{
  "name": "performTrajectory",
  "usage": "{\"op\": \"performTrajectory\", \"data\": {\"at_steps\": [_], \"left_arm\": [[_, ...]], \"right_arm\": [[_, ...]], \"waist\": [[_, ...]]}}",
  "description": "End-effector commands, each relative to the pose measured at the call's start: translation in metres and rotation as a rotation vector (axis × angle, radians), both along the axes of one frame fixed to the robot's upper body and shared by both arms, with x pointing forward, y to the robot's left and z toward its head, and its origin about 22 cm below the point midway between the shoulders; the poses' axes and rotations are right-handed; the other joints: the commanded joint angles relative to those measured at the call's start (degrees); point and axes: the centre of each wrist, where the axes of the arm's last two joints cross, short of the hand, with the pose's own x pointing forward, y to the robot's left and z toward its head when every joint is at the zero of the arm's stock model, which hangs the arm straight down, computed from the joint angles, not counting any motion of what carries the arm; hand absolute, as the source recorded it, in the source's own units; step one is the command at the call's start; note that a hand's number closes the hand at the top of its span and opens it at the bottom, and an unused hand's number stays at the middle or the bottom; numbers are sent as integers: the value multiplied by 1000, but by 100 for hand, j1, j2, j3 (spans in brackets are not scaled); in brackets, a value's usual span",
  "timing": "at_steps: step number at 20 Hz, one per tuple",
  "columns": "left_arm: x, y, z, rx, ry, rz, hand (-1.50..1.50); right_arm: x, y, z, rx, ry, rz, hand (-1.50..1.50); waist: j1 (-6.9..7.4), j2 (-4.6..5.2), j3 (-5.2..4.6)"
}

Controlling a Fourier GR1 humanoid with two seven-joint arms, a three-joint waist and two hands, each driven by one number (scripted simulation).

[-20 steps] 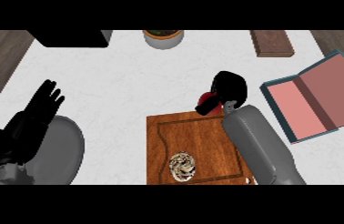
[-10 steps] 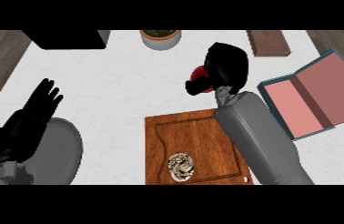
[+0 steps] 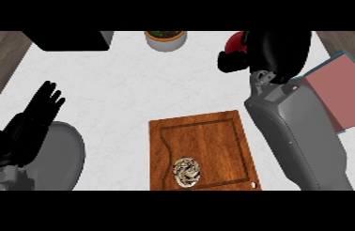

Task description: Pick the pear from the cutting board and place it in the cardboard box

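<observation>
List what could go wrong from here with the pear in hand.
1. The right robot hand curls round the pear, of which only a part shows; whether it sits securely cannot be told, so it might slip over the counter.
2. The box lies to the right, partly behind the forearm; the pear could catch its near wall.
3. The potted plant stands just left of the pear; a leftward swing might knock it.

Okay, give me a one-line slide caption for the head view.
Right hand carries the red pear above the counter, between the cutting board and the cardboard box; left hand rests open.
</observation>
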Motion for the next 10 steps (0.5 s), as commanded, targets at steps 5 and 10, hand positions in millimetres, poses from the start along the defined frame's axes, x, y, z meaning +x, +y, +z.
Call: {"op": "performTrajectory", "data": {"at_steps": [5, 10], "left_arm": [[1, 0, 8, -2, -9, -9, 0], [-1, 5, 15, 1, -15, -2, 0]], "right_arm": [[-2, -59, 30, 13, -15, -200, 150], [15, -111, 18, -35, 67, -197, 150]], "waist": [[17, 15, 2], [48, 27, 4]]}}
